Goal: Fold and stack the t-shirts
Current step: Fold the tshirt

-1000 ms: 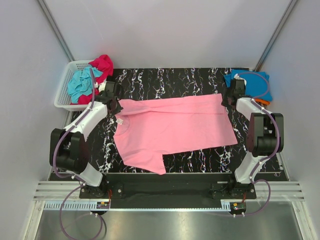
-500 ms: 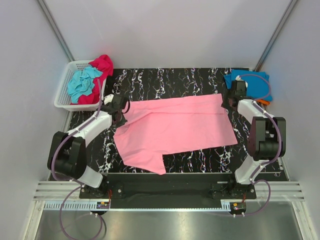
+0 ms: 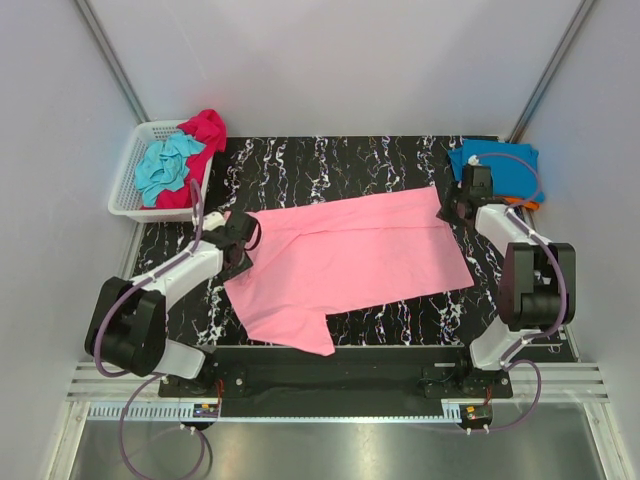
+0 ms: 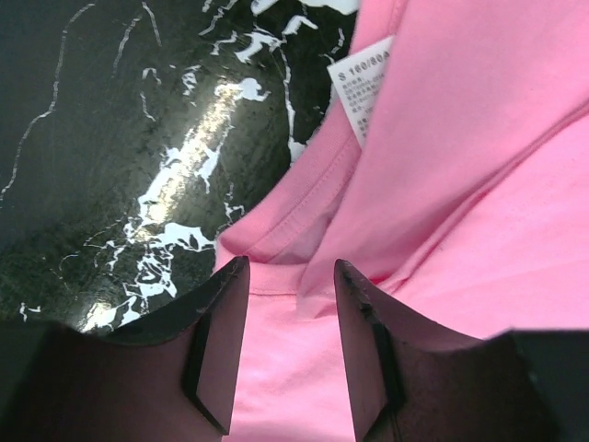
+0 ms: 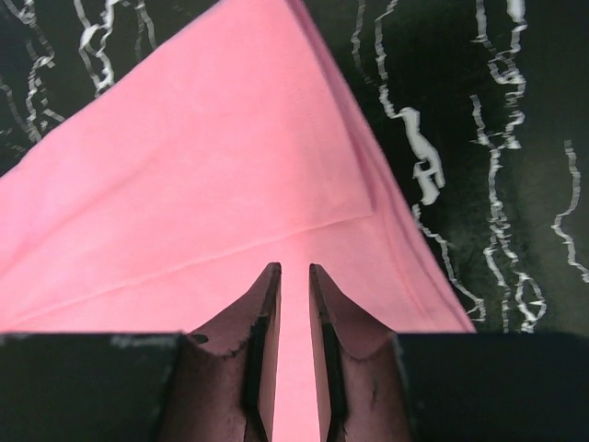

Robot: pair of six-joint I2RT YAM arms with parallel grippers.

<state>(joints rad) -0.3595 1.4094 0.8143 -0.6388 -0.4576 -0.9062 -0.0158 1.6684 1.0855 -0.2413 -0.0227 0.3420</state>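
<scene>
The light pink t-shirt (image 3: pixel 350 250) lies spread on the black marbled table, its collar end to the left and its hem to the right. My left gripper (image 3: pixel 243 232) sits over the collar end; in the left wrist view (image 4: pixel 290 267) its jaws stand well apart with a folded flap of the shirt (image 4: pixel 479 184) and its size label (image 4: pixel 359 92) between and ahead of them. My right gripper (image 3: pixel 447 207) is at the shirt's far right corner; in the right wrist view (image 5: pixel 294 269) its jaws are nearly together on the pink cloth (image 5: pixel 202 166).
A white slatted basket (image 3: pixel 125 190) at the back left holds a teal shirt (image 3: pixel 165 165) and a red one (image 3: pixel 205 130). A folded blue shirt (image 3: pixel 510 170) lies at the back right on an orange one (image 3: pixel 525 203).
My left gripper has moved toward the near edge, drawing the shirt's collar edge over onto itself. The right gripper and its corner shifted only slightly left.
</scene>
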